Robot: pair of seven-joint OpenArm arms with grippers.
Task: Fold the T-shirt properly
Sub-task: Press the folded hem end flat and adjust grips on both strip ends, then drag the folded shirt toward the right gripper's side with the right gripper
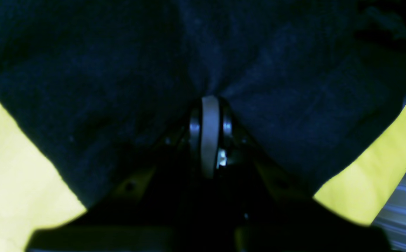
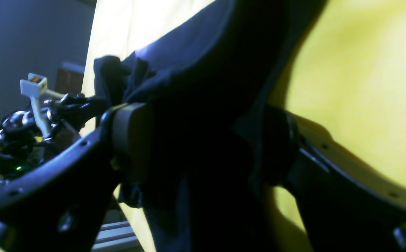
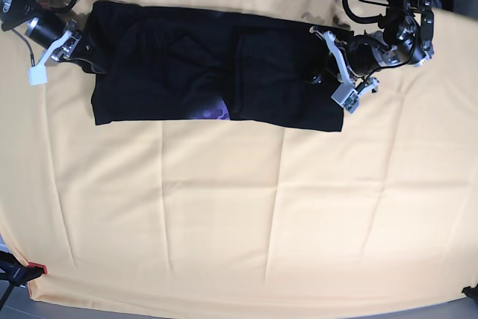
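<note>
One end of shirt folded | 9 o'clock end unfolded | left claw closed, right claw wide

Base view evenly lit, table cloth shown bright and pale, sharp enough. Now left wrist view: black T-shirt rendered dark, weave crisp; gripper below its middle blurred, sunk in blackness. Right wrist view: purplish sheen caught on T-shirt's upper edge, gripper fingers beside it softly out of focus, shadow cast on yellow cloth.
</note>
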